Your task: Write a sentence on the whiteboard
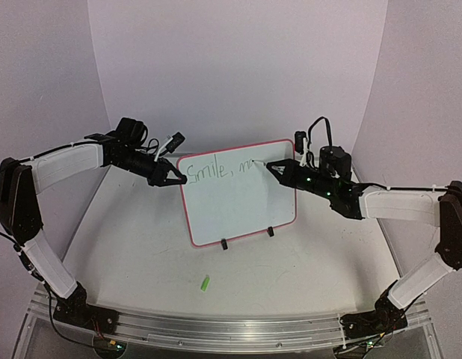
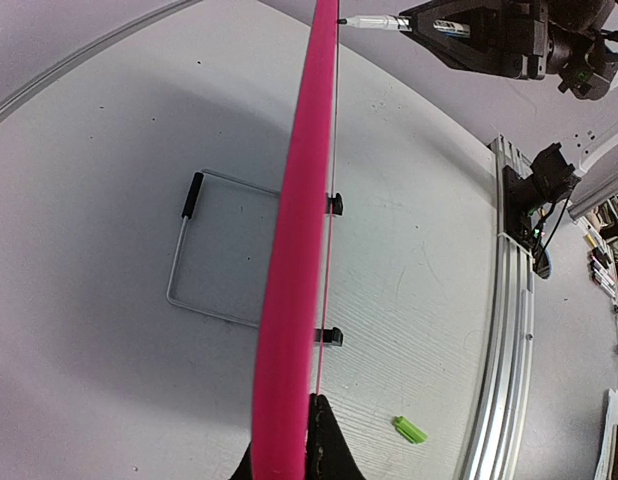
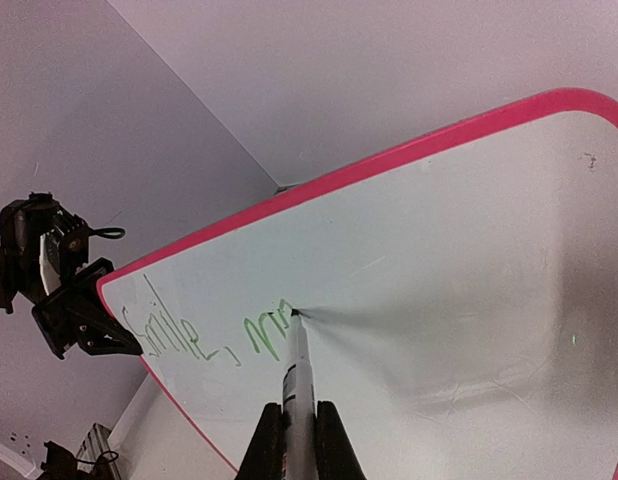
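Mid-sentence: one word down, the next barely begun.
Pinches the left rim of the whiteboard (image 1: pixel 238 202) in the closed left gripper (image 1: pixel 176 179), steadying it upright on its clip feet (image 1: pixel 224 244) around the middle of the counter (image 1: pixel 141 254), nearer the far edge. Clamps the marker (image 3: pixel 297 370) in the right gripper (image 1: pixel 279 171), tip pressed to the board at the end of the sentence (image 1: pixel 216 170), reading "Smile, m" so far (top line only, lower board blank). Looks well short of halfway; leaves the remaining words to write. Leaves a green cap (image 1: pixel 205 283) loose near the front edge.
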### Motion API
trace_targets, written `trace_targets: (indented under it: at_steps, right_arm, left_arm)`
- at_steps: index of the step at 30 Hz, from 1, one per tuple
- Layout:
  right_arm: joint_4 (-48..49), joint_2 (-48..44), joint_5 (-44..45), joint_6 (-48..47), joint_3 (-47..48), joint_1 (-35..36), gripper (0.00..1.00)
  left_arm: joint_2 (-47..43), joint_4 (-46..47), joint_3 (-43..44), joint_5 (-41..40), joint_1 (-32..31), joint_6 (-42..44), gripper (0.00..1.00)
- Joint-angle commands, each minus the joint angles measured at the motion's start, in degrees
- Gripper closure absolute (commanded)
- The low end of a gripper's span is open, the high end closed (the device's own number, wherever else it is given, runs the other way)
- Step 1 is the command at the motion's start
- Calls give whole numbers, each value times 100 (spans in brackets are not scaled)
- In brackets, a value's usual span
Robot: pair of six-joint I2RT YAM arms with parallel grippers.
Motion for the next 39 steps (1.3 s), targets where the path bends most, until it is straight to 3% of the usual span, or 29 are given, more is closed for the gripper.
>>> trace_targets:
  at_steps: [1, 23, 39]
  right_arm:
    - [82, -119, 243, -27, 50, -34, 100]
    - [16, -305, 459, 14, -266, -36, 100]
    - [-28, -288, 226, -131, 291, -35, 100]
  left_arm:
    - [-21, -31, 51, -739, 25, 473, 100]
    - [-12, -28, 51, -736, 26, 473, 100]
    - [-18, -25, 53, -739, 22, 473, 100]
